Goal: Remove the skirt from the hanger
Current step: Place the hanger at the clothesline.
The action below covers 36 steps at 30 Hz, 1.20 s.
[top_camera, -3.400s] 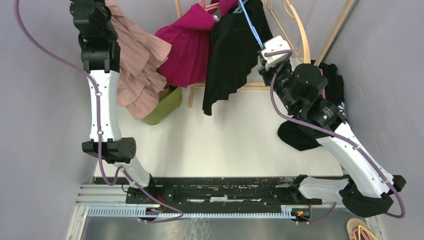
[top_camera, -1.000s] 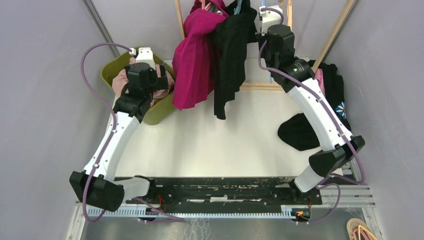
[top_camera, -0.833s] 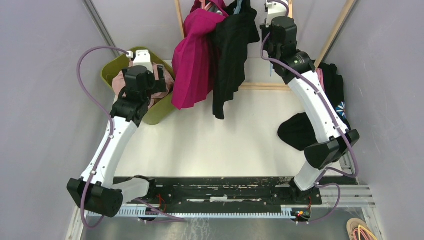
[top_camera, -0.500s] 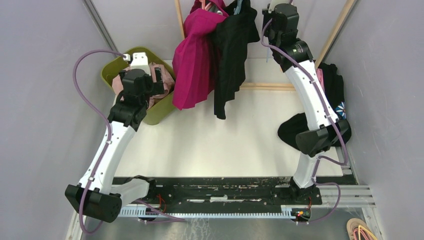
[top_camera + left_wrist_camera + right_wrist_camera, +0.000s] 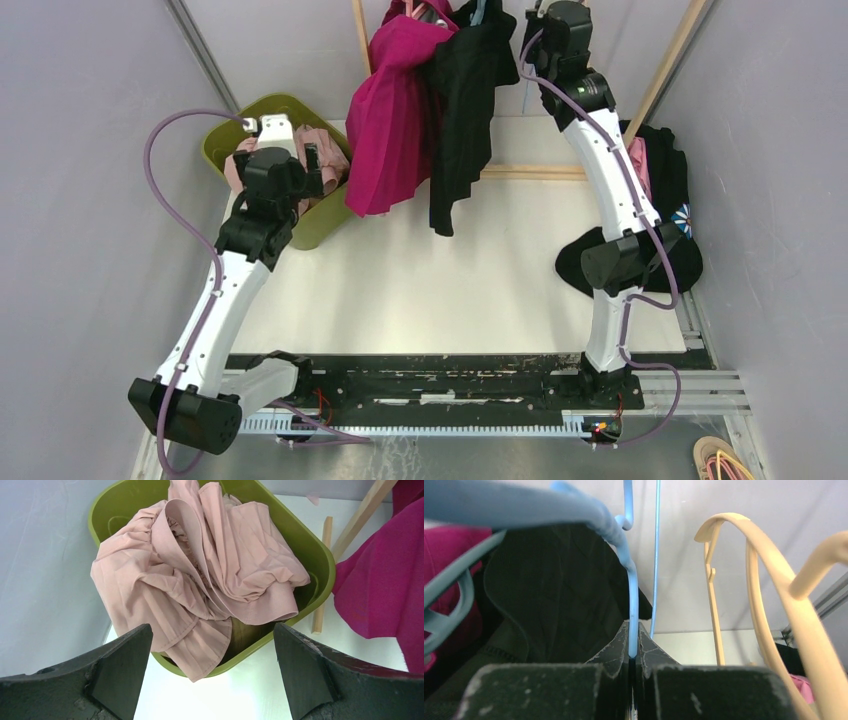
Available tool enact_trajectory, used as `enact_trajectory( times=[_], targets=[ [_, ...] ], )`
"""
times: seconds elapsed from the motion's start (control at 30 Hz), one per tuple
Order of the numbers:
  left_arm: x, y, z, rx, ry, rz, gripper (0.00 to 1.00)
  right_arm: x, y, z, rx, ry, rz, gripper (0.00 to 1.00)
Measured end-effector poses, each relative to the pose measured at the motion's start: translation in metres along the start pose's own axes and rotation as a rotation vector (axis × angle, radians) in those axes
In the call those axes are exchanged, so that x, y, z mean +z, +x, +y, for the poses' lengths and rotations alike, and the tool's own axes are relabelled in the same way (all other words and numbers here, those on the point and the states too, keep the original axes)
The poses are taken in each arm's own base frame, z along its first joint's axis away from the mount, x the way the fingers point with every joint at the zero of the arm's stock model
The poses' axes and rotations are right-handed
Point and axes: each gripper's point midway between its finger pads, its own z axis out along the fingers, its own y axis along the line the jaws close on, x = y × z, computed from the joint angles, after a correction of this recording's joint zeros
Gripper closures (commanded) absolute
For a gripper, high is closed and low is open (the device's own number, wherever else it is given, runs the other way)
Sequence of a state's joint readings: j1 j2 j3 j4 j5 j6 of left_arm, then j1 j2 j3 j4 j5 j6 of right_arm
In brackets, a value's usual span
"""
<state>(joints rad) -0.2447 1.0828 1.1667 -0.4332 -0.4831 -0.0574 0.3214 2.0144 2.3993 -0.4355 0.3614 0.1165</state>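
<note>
White links, black joints, purple cables.

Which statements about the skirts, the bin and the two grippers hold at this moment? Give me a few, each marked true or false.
1. The pink skirt lies bunched in the green bin. True.
2. The left gripper is shut on the pink skirt. False: it is open above the bin and holds nothing.
3. The right gripper is shut on the blue hanger. True.
4. The magenta skirt lies flat on the table. False: it hangs at the back, next to the black garment.
</note>
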Motion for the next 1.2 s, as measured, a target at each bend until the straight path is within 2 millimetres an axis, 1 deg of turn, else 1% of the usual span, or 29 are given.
enact_trajectory(
  times=[0.03, 0.17, 0.27, 0.3, 0.47, 0.67, 0.8, 0.93, 1.0, 1.2],
  targets=[
    [0.000, 0.001, 0.001, 0.000, -0.007, 0.000, 0.03, 0.001, -0.002, -0.001, 0.007, 0.002, -0.008, 0.99],
    [0.000, 0.009, 0.003, 0.008, -0.017, 0.013, 0.03, 0.007, -0.022, -0.002, 0.062, 0.002, -0.095, 0.99],
    [0.003, 0.020, 0.003, 0.018, -0.020, 0.033, 0.03, 0.014, -0.029, 0.001, 0.108, -0.009, -0.156, 0.99],
    [0.003, 0.022, 0.003, 0.021, -0.022, 0.038, 0.03, 0.016, -0.029, 0.003, 0.121, -0.013, -0.169, 0.99],
    [0.006, 0.036, 0.006, 0.036, -0.044, 0.063, 0.03, 0.032, -0.016, 0.013, 0.168, -0.041, -0.189, 0.99],
    [0.008, 0.042, 0.009, 0.042, -0.066, 0.071, 0.03, 0.044, -0.021, 0.024, 0.227, -0.075, -0.248, 0.99],
    [0.009, 0.043, 0.010, 0.043, -0.075, 0.070, 0.03, 0.052, -0.021, 0.030, 0.249, -0.093, -0.263, 0.99],
    [0.009, 0.046, 0.014, 0.047, -0.095, 0.073, 0.03, 0.052, -0.021, 0.032, 0.268, -0.106, -0.267, 0.99],
    [0.009, 0.046, 0.013, 0.047, -0.097, 0.071, 0.03, 0.050, -0.017, 0.032, 0.271, -0.111, -0.264, 0.99],
    [0.009, 0.046, 0.010, 0.051, -0.093, 0.067, 0.03, 0.038, -0.021, 0.029, 0.261, -0.117, -0.267, 0.99]
  ],
)
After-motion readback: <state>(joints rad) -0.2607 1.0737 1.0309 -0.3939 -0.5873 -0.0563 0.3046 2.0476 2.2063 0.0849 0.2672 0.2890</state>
